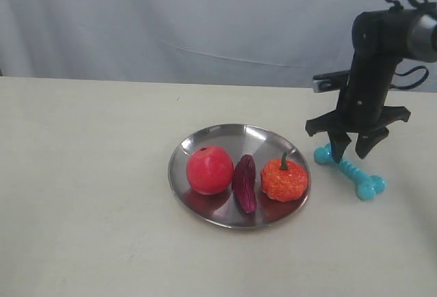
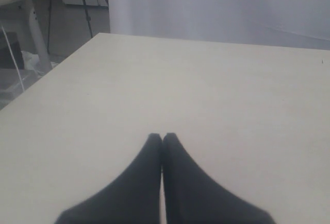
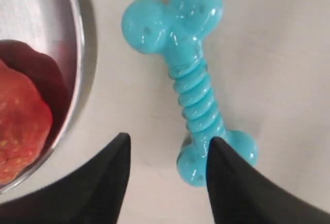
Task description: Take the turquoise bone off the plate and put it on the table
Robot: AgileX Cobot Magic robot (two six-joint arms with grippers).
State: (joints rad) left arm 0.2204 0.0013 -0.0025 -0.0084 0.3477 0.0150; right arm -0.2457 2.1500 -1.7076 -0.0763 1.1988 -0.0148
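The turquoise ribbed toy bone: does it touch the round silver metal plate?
Apart. The right wrist view shows bare cream table between the turquoise bone and the rim of the silver plate.

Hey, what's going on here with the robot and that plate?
The right gripper hangs open just above the turquoise bone, which lies on the table beside the plate, clear of its rim. So the bone is off the plate and nothing is gripping it. A red fruit, a purple vegetable and an orange pumpkin sit on the plate. The left gripper is shut, holding nothing.
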